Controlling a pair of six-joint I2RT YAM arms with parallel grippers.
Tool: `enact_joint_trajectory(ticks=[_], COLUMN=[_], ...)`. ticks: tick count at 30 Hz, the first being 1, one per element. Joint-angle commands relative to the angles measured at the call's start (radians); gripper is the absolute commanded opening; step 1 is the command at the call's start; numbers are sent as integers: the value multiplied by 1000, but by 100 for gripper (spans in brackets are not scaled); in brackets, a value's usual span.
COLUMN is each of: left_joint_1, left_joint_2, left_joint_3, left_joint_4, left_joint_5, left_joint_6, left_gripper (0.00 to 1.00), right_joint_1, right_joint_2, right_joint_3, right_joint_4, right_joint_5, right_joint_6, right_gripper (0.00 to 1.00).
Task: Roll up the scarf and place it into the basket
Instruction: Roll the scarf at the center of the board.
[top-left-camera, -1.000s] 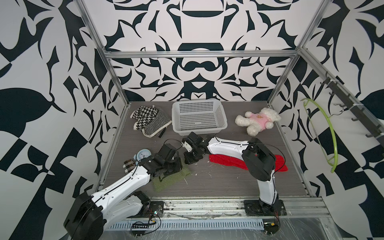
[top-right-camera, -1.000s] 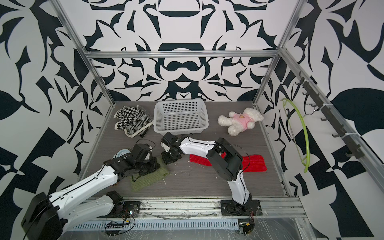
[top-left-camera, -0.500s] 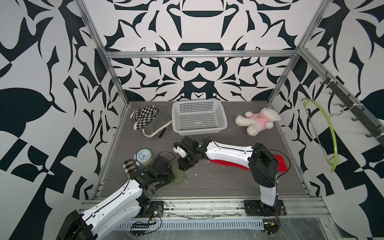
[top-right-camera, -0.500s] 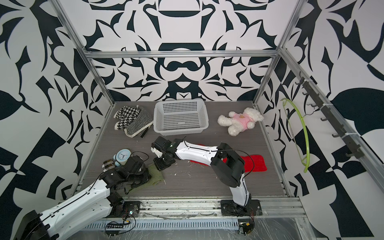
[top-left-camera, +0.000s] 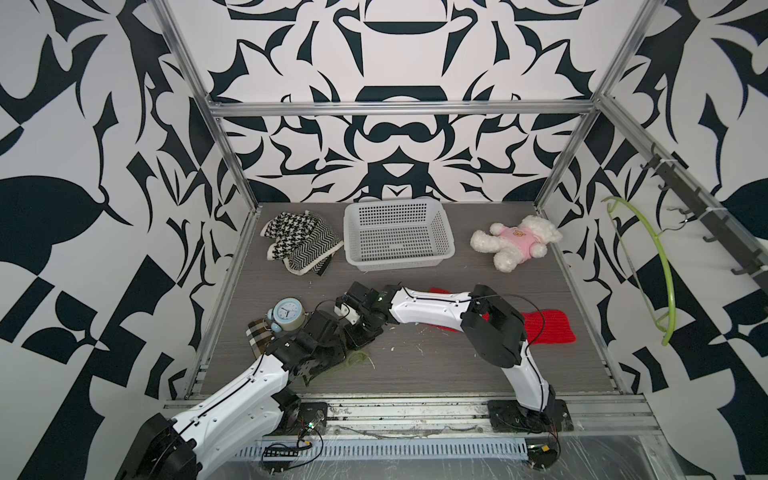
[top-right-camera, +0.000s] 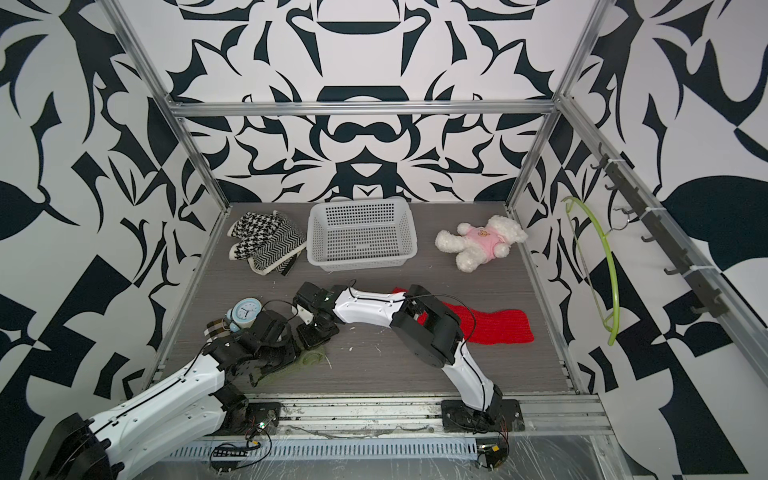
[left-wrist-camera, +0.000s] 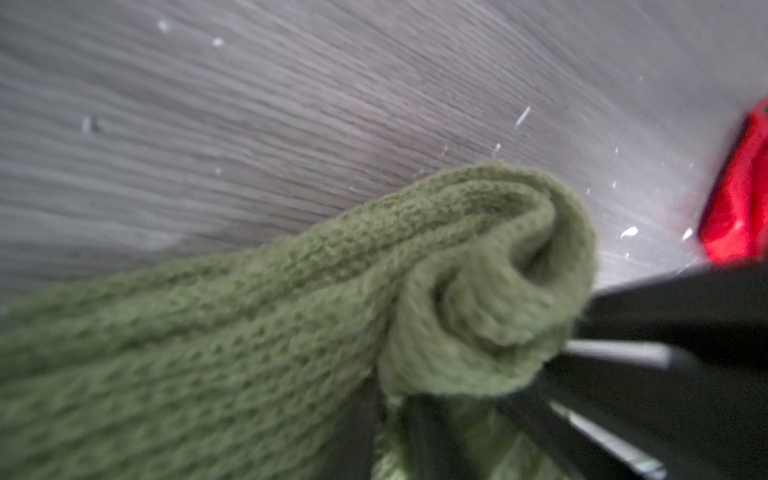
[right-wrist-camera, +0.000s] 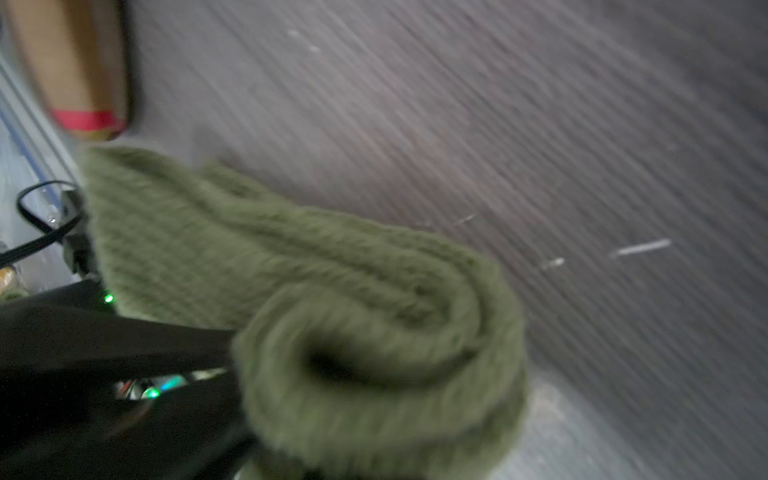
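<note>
green scarf (top-left-camera: 358, 358): in both top views only a sliver of it shows, on the table (top-left-camera: 436, 374) at about 7 o'clock from the middle, tucked under the two wrists. the left gripper (top-left-camera: 332, 353) comes at it from 7 o'clock, forearm low and stretched out. the right gripper (top-left-camera: 362, 332) comes from 3 o'clock, its arm bent at the elbow over a red knit cloth (top-left-camera: 548, 328) and laid nearly flat. the two heads almost meet, so neither arm is nearer. the roll's long axis seems to run between them, roughly 8 to 2 o'clock. the basket (top-left-camera: 397, 264) stands empty at 12 o'clock from the scarf, well apart, so the carry would go straight away from the robot. the jaws cannot be read from here.

left wrist view: one end of the scarf (left-wrist-camera: 478, 299) is a loose spiral right at the fingers (left-wrist-camera: 665, 316), the rest trailing off flat on the wood. fabric covers the tips; i cannot tell whether these jaws grip or stand parted.

right wrist view: a rolled end of the scarf (right-wrist-camera: 374, 340) sits at the fingers (right-wrist-camera: 124, 345), which lie close together and look pinched on the roll's outer layers. a lift by this arm alone would, i judge, let the unrolled part hang.
</note>
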Motion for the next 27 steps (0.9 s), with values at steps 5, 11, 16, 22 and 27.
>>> enact_joint_trajectory(ticks=[5, 11, 16, 22, 27], left_joint_1=[5, 5, 4, -6, -6], left_joint_2=[-64, -19, 70, 141, 167], left_joint_3=[58, 74, 96, 132, 154], left_joint_4=[-79, 5, 146, 223, 243], left_joint_5=[-6, 85, 186, 219, 224], left_joint_6=[19, 27, 27, 27, 33], left_gripper=[64, 68, 68, 68, 68], right_joint_1=[-20, -62, -104, -111, -105], right_joint_2=[22, -47, -137, -158, -162], right_joint_3=[0, -94, -172, -159, -131], right_joint_4=[-71, -158, -190, -199, -191], right_joint_5=[96, 207, 256, 258, 243], right_joint_6=[-7, -37, -58, -67, -54], right_gripper=[12, 12, 12, 12, 12])
